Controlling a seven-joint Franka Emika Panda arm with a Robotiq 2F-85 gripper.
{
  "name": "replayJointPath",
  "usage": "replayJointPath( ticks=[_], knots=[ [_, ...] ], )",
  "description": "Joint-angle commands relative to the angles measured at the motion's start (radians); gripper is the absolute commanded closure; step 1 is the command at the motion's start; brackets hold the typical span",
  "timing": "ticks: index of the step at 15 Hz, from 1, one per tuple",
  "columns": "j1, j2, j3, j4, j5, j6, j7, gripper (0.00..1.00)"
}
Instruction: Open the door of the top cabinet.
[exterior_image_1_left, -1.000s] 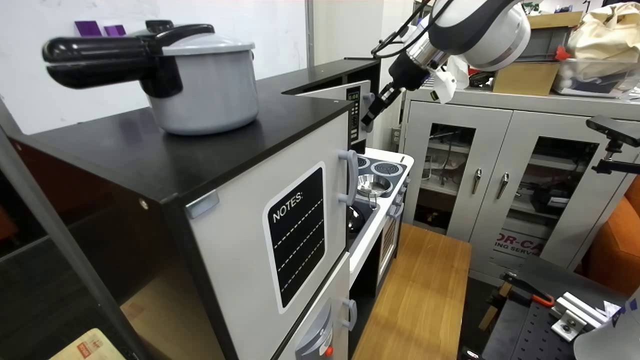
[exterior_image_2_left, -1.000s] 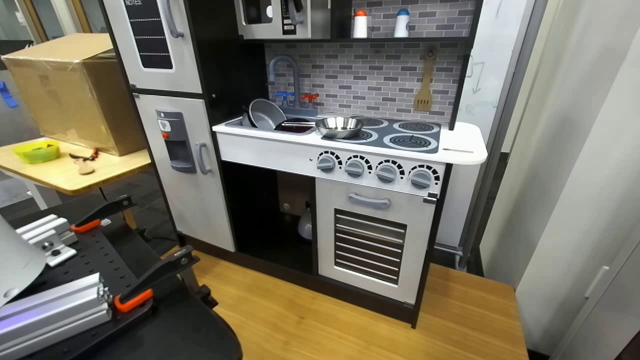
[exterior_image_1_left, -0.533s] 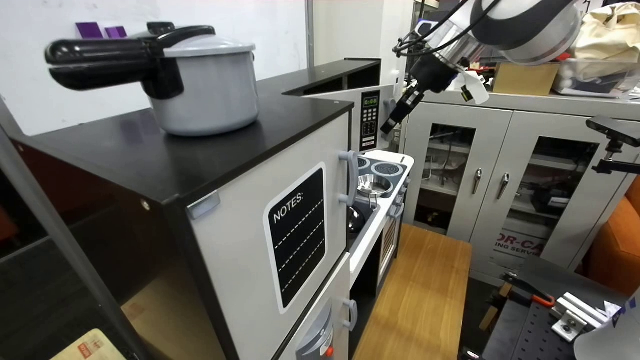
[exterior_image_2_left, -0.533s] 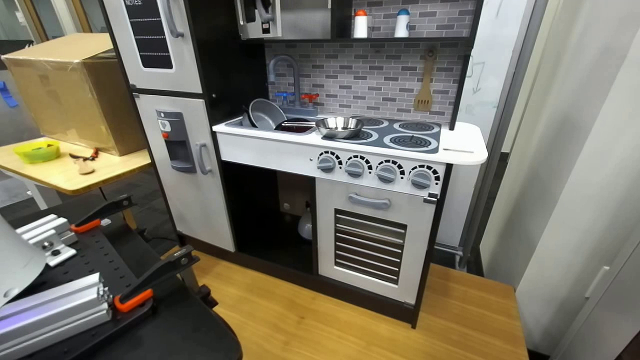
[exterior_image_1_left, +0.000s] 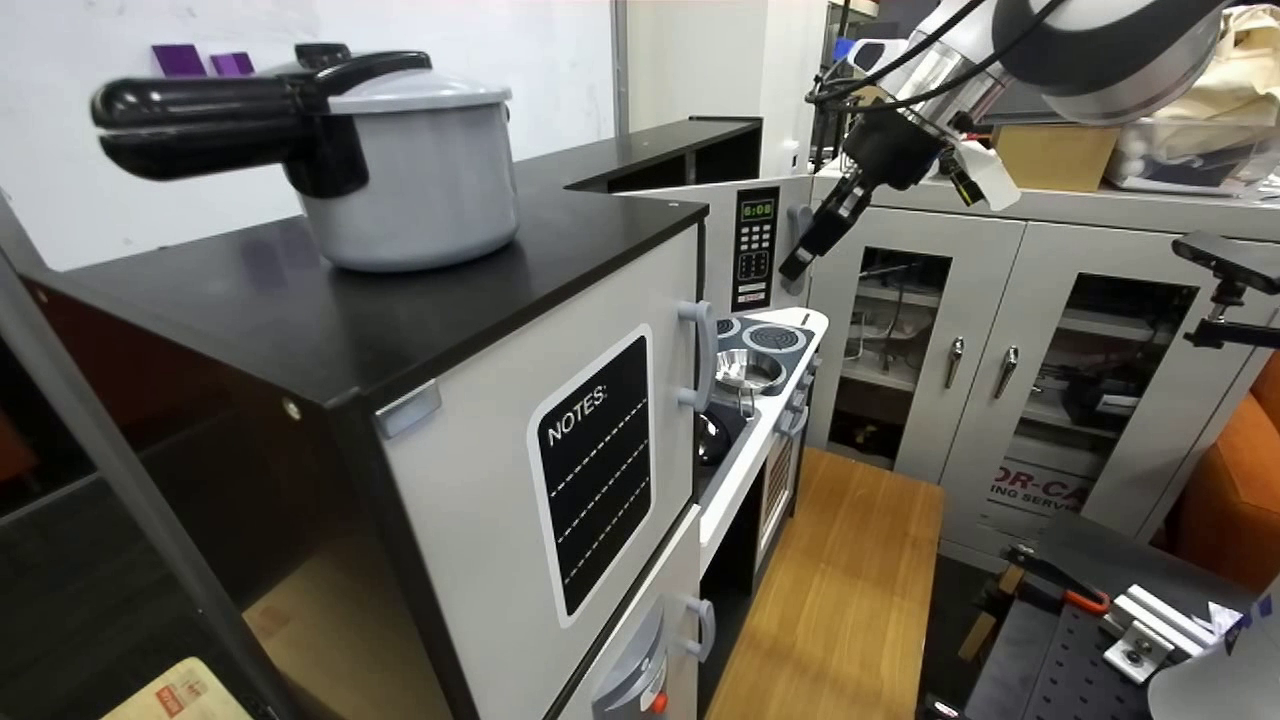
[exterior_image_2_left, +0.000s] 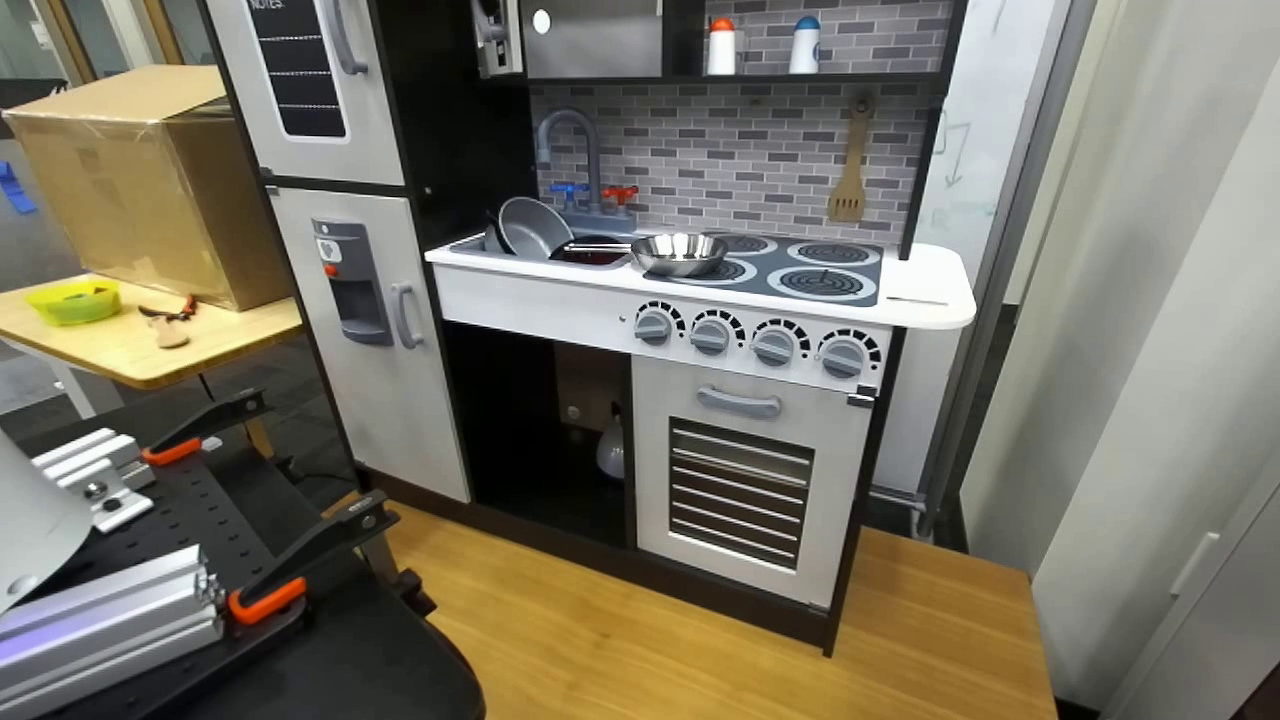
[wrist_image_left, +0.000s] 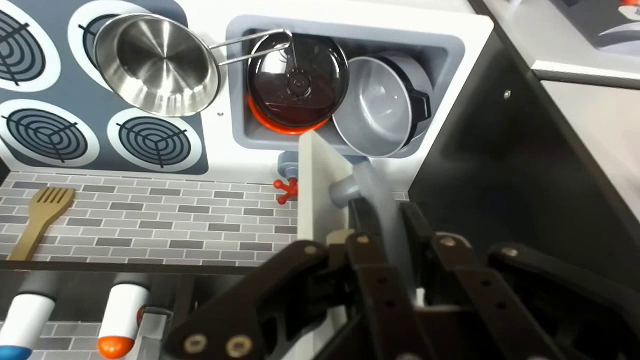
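The top cabinet (exterior_image_2_left: 595, 45) is the upper box of the play kitchen, and its grey inside shows in an exterior view. Its door (exterior_image_1_left: 722, 230) has a grey face and a black 6:08 panel and stands swung out. The door shows nearly edge-on in an exterior view (exterior_image_2_left: 513, 45) and in the wrist view (wrist_image_left: 306, 195). My gripper (exterior_image_1_left: 797, 262) is at the door's free edge. In the wrist view the gripper (wrist_image_left: 388, 207) has one finger on each side of the grey handle (wrist_image_left: 367, 182) and is closed down on it. The handle's lower part is hidden by the fingers.
The tall fridge unit's black side wall (wrist_image_left: 500, 165) stands beside the fingers. Below are the sink (wrist_image_left: 240, 90) with pots and a steel pan (wrist_image_left: 160, 65). A grey pot (exterior_image_1_left: 415, 180) stands on the fridge top. Shakers (exterior_image_2_left: 722, 50) stand on the shelf.
The door has swung further out with my gripper on its handle, and the arm has moved away from the cabinet. More of the cabinet's inside shows in an exterior view.
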Motion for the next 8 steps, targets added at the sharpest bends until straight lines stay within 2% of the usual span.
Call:
replayJointPath(
  ticks=[1,2,3,4,5,6,7,8],
  knots=[
    [-0.009,-0.071,-0.004,-0.012,-0.016,-0.076,-0.003,0.95],
    [-0.010,-0.073,-0.003,-0.013,-0.019,-0.079,-0.003,0.91],
    [-0.010,-0.075,-0.003,-0.013,-0.019,-0.087,0.001,0.56],
    [0.003,-0.018,0.002,-0.006,-0.011,-0.021,0.004,0.56],
    [0.005,-0.019,0.003,-0.008,-0.012,-0.023,0.004,0.81],
    [0.005,-0.018,0.003,-0.008,-0.013,-0.021,0.003,0.81],
    [0.005,-0.017,0.002,-0.008,-0.012,-0.022,0.003,0.76],
    [0.001,-0.017,0.004,-0.008,-0.015,-0.023,0.009,0.46]
  ],
)
